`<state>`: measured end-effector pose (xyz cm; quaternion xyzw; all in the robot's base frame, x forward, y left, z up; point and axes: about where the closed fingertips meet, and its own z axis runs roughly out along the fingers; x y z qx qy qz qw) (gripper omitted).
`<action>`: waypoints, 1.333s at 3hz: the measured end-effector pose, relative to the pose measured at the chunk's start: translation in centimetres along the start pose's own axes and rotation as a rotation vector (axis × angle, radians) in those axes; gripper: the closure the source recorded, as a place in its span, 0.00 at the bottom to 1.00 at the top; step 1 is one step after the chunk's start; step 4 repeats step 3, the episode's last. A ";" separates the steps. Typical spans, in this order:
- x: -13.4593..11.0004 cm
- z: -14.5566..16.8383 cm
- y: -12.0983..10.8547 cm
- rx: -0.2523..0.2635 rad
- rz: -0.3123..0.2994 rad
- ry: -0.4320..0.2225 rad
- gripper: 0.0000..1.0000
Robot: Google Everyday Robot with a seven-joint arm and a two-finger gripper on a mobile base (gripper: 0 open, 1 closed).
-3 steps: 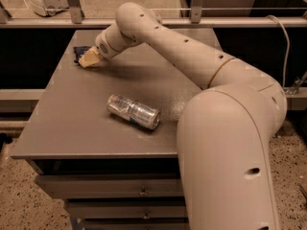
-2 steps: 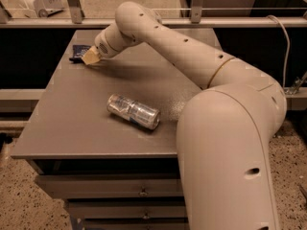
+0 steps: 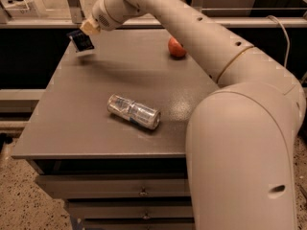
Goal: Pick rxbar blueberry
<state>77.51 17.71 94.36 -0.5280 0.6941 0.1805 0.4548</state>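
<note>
Gripper (image 3: 88, 30) with rxbar blueberry (image 3: 82, 43) over table (image 3: 81, 114)

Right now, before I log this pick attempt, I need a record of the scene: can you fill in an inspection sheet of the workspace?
surface: grey table top, with drawers beneath.
job's things: rxbar blueberry, tilted at the far left corner, apparently off the surface.
clutter: crushed silver can lying mid-table; red apple near the far edge, partly behind the arm.
pincer: over the far left corner, shut on the bar's upper end.
cables: one pale cable at right, off the table.
surroundings: speckled floor.
</note>
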 end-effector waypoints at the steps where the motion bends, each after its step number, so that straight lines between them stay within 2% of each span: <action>1: -4.8 -4.4 -0.7 0.026 -0.120 -0.063 1.00; 2: -7.2 -7.0 -0.7 0.028 -0.173 -0.114 1.00; 4: -7.2 -7.0 -0.7 0.028 -0.173 -0.114 1.00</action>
